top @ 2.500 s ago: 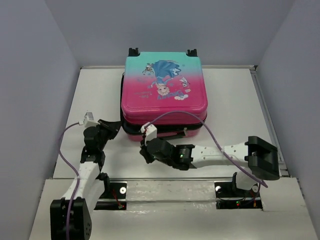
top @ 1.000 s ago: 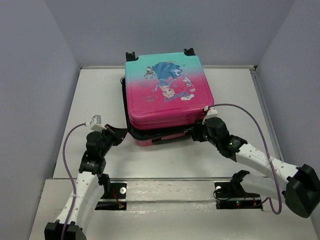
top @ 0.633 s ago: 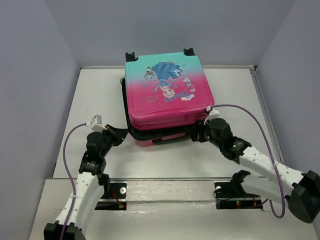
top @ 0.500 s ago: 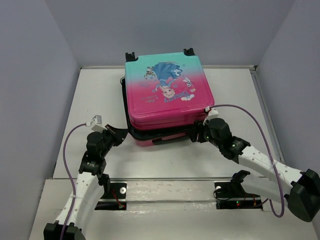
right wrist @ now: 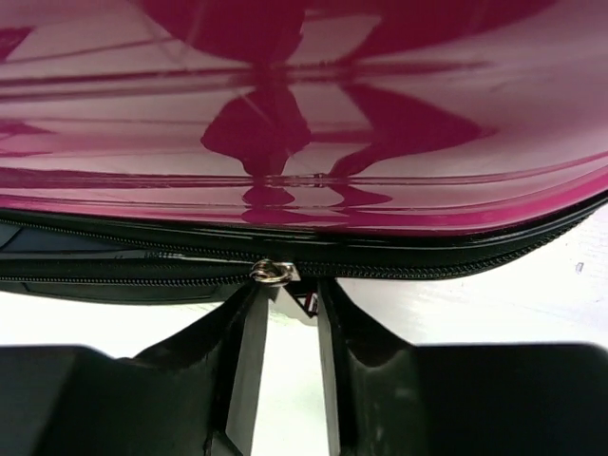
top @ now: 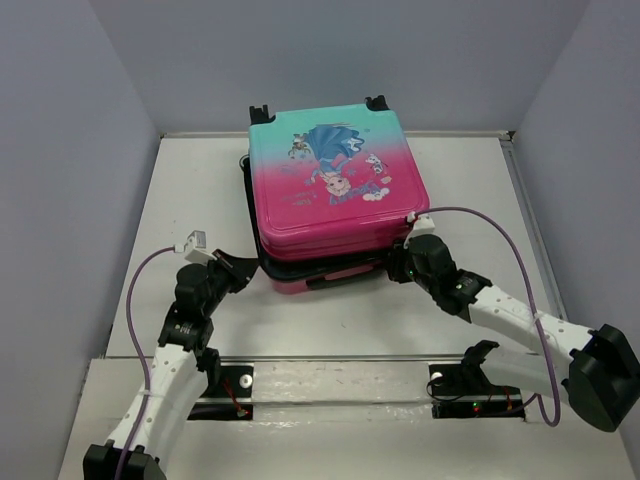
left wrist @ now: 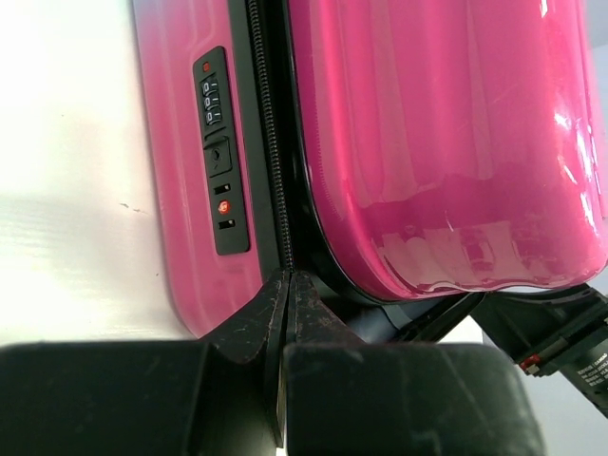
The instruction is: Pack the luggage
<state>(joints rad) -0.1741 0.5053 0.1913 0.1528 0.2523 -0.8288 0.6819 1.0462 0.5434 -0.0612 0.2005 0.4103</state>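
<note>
The luggage [top: 330, 190] lies upper centre of the overhead frame. Your left gripper [left wrist: 288, 277], jaws pressed together, is at its lower-left corner seam. Your right gripper [right wrist: 290, 290], jaws slightly apart, sits at the zipper pull [right wrist: 273, 274] lower right.

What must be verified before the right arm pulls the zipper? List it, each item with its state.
1. Zipper slider sits at the right gripper tips: ok.
2. Right gripper clamped on the slider's pull: cannot tell; a narrow gap shows between its fingers.
3. Left gripper shut at the zipper seam of the luggage: ok.
4. Luggage halves closed together: not ok; a dark gap runs along the front edge.
5. Zipper track free of snags: cannot tell; only a short stretch shows.
</note>
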